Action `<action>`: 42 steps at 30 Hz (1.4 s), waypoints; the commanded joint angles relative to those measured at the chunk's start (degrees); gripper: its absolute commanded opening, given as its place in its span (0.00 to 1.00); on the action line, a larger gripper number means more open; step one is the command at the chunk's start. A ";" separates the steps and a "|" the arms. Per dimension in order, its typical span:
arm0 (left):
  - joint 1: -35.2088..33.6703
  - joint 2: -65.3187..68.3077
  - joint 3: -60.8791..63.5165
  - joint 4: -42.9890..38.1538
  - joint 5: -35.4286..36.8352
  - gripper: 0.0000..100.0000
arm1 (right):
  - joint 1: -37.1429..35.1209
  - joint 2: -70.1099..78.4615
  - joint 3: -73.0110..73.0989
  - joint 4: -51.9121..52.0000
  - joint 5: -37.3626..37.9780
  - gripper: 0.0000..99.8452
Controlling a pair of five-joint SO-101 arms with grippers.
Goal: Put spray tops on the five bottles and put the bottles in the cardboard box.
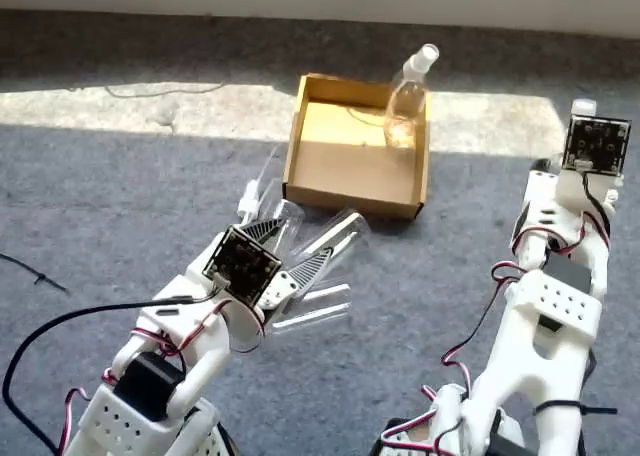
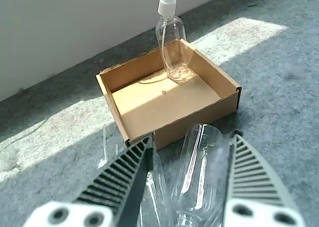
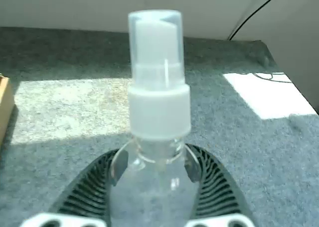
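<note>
Left pincer (image 2: 192,137): open wide, right over bare bottle (image 2: 197,172) | bare bottle: lying flat on table (image 2: 279,62), long side pointing at cardboard box (image 2: 174,130), between both jaws | nearer arm: left | right pincer (image 3: 155,157): squeezing capped bottle (image 3: 152,197), upright, well apart from cardboard box

High view looks down from behind the arms (image 1: 540,316); left wrist view shares the box (image 1: 350,198); right wrist view hugs a bottle (image 3: 152,182).
</note>
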 commanded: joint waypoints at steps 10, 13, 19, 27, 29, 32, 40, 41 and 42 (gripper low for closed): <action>0.31 -9.80 4.88 2.73 -0.53 0.22 | -3.65 6.81 9.63 -32.48 -14.24 0.00; 0.31 -9.80 5.05 2.46 -0.53 0.22 | -8.22 3.30 6.55 -30.02 -14.86 0.00; 0.31 -9.80 6.29 2.11 -0.62 0.22 | -19.12 1.54 -1.45 -23.16 -14.95 0.00; 0.40 -9.89 10.77 -2.90 -4.22 0.22 | -31.08 13.05 -10.15 -23.08 -14.51 0.00; 0.40 -9.98 11.30 -3.34 -4.22 0.22 | -31.52 16.57 -13.67 -23.34 -14.95 0.00; 0.40 -10.15 11.47 -3.34 -4.22 0.22 | -31.52 21.41 -17.36 -31.78 -14.95 0.00; 0.40 -10.15 11.56 -3.34 -4.22 0.22 | -31.96 31.60 -14.90 -46.29 -15.03 0.00; 0.40 -10.15 11.56 -3.34 -4.22 0.22 | -31.96 32.92 -14.90 -47.34 -15.03 0.00; 0.40 -10.15 11.56 -3.34 -4.22 0.22 | -31.87 34.24 -14.90 -48.13 -15.03 0.00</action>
